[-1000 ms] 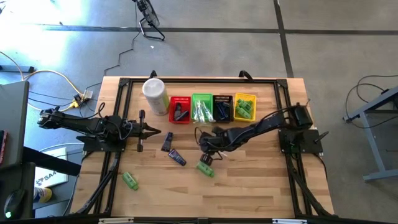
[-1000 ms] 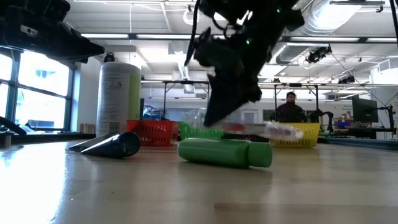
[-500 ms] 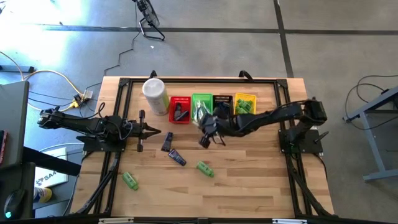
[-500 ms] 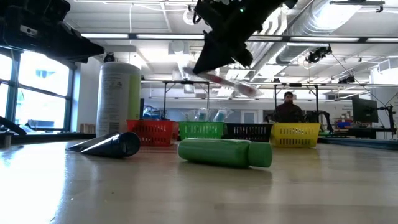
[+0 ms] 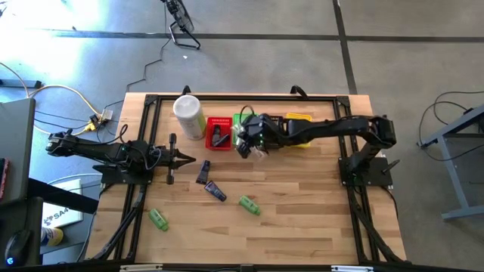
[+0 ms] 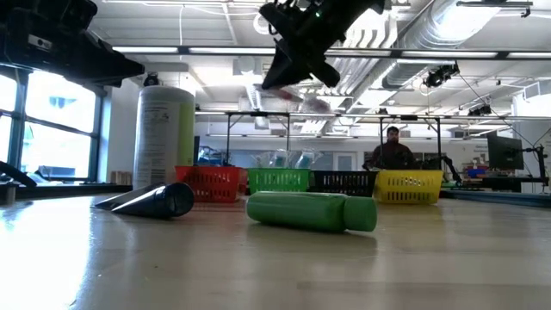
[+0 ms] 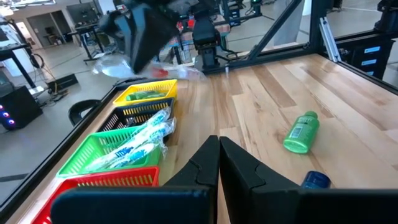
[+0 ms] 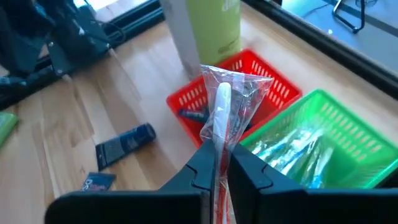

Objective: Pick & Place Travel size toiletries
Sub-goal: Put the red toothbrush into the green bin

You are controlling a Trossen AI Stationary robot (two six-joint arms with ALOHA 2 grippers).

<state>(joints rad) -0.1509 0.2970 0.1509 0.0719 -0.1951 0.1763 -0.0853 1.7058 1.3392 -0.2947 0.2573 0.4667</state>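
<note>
Above the baskets: the right gripper [image 8: 216, 163] is clamped on a crinkly clear-wrapped stick [image 8: 222, 112], apparently a toothbrush.
Below: a green mesh basket [image 8: 336, 118].
Left gripper [image 7: 219, 163]: fingers pressed together.

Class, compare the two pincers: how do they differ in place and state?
The right pincer hangs in the air by the red basket and green basket, shut on a wrapped stick. The left pincer hangs in the air too, at the table's left side, shut and holding nothing. Both are dark and two-fingered.
</note>
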